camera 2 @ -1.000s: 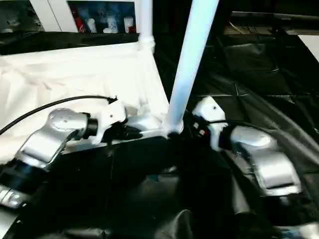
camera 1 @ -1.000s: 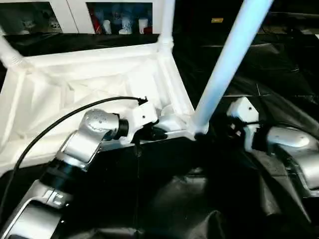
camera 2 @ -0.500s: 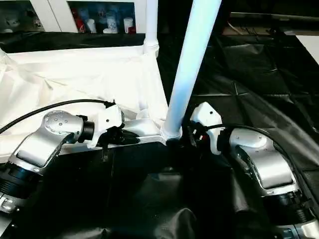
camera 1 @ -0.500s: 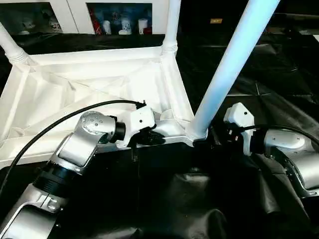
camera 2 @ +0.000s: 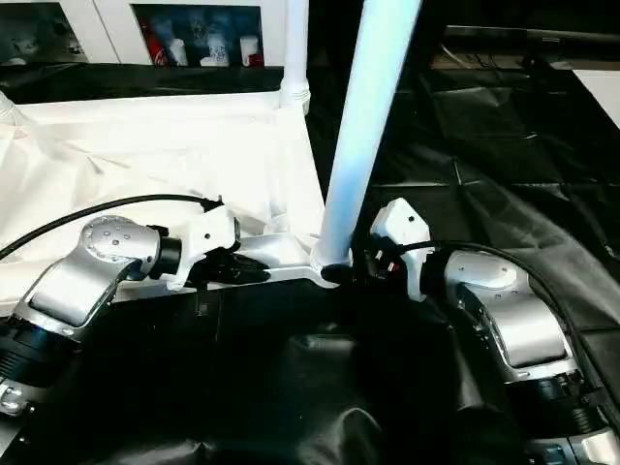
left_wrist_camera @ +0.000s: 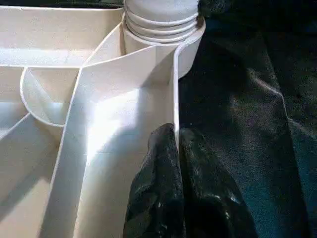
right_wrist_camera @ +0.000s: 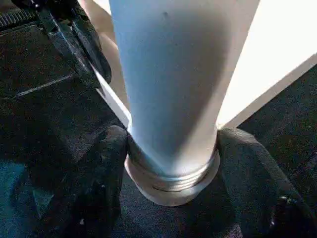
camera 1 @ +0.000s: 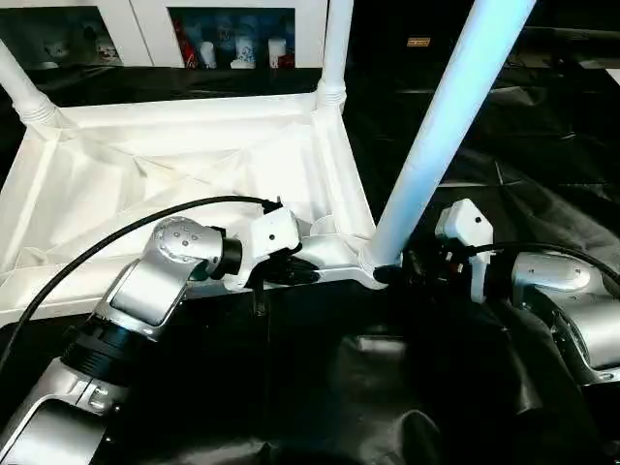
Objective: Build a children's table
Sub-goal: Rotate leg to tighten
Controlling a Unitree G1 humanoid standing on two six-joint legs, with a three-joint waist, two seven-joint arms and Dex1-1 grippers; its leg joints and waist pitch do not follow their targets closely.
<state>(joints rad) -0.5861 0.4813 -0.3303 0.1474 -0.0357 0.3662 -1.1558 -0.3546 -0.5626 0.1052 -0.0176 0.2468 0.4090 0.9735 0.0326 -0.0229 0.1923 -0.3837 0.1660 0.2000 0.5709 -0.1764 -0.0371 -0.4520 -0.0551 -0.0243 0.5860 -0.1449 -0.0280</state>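
The white tabletop [camera 1: 174, 165] lies upside down with its ribbed underside up. Three white legs stand in its corner sockets: a near right one [camera 1: 436, 145], a far right one [camera 1: 334, 48] and a far left one [camera 1: 19, 92]. My left gripper [camera 1: 295, 274] is shut on the tabletop's near rim, the thin wall pinched between its black fingers [left_wrist_camera: 163, 168], a short way from the near right socket [left_wrist_camera: 163, 29]. My right gripper [right_wrist_camera: 173, 134] is shut on the near right leg just above its ribbed flared end [right_wrist_camera: 171, 178], one finger on each side.
A white cabinet [camera 1: 145, 19] with coloured things behind its glass doors stands behind the tabletop. Crumpled black sheeting [camera 1: 387, 387] covers the ground all round. A black cable [camera 1: 97, 252] arcs over my left forearm.
The whole picture has hardly shifted, so the camera hardly moved. My right gripper's fingers have closed on the near right leg at its base. The left gripper stays on the rim.
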